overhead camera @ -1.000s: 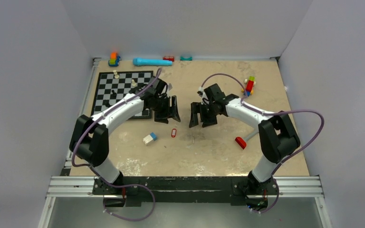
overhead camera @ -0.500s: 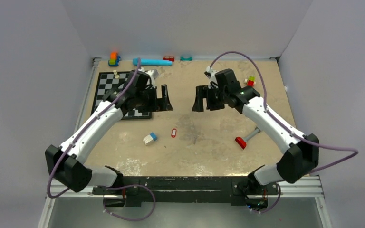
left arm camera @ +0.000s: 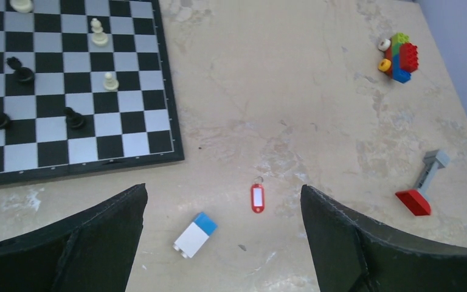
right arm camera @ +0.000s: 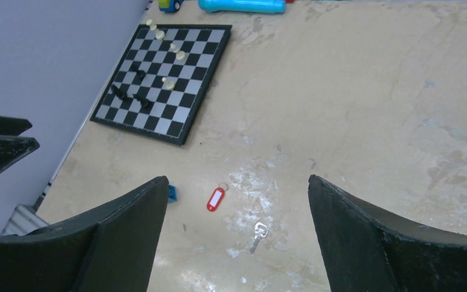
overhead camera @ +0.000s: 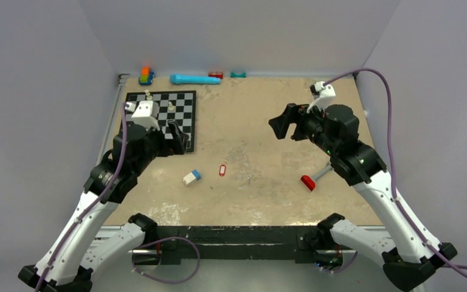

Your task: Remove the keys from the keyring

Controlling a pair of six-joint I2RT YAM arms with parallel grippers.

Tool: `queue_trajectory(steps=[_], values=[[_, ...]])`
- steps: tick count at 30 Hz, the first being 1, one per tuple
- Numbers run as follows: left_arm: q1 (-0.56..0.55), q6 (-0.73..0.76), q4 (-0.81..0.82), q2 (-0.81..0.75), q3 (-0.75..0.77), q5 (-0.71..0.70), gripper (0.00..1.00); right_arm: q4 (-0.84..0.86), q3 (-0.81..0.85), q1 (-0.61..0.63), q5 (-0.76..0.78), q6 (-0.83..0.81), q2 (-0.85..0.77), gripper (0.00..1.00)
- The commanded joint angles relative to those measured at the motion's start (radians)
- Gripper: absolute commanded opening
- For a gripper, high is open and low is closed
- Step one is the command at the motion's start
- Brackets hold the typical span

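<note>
The keyring [overhead camera: 222, 170] is a red tag with a small metal ring, lying flat mid-table; I also see the keyring [left arm camera: 257, 198] from the left wrist and the keyring [right arm camera: 216, 198] from the right wrist. One silver key [overhead camera: 249, 178] lies loose just right of it, apart from the ring; the key [right arm camera: 259, 233] shows clearly in the right wrist view. My left gripper [overhead camera: 179, 137] hangs open, high over the chessboard's right edge. My right gripper [overhead camera: 283, 125] hangs open, high at the right. Both the left gripper [left arm camera: 222, 190] and the right gripper [right arm camera: 237, 180] hold nothing.
A chessboard [overhead camera: 158, 118] with several pieces lies at the back left. A white-and-blue block [overhead camera: 191, 177] sits left of the keyring. A red-headed tool [overhead camera: 309, 181] lies to the right. A cyan cylinder [overhead camera: 194, 79] and small toys line the back edge.
Both arms have risen and drawn apart from the table's middle, left arm leftwards and right arm rightwards. Their jaws have spread wider. The keyring and key have not moved.
</note>
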Motion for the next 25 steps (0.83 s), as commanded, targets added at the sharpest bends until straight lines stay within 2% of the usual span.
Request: queue_trajectory(steps=[1,6,9,19,25], values=[[0.005,0.081,0.145,-0.114,-0.140,-0.153,1.00,0.124,-0.108,-0.001,0.104,0.013,-0.089,0.90],[0.005,0.080,0.143,-0.211,-0.209,-0.231,1.00,0.141,-0.157,-0.001,0.078,0.028,-0.126,0.95],[0.005,0.077,0.148,-0.240,-0.231,-0.220,1.00,0.145,-0.166,0.000,0.041,0.011,-0.136,0.96],[0.005,0.073,0.133,-0.240,-0.230,-0.215,1.00,0.022,-0.088,-0.001,0.089,0.053,-0.082,0.98],[0.005,0.077,0.120,-0.230,-0.223,-0.228,1.00,0.077,-0.137,-0.001,0.084,0.055,-0.126,0.97]])
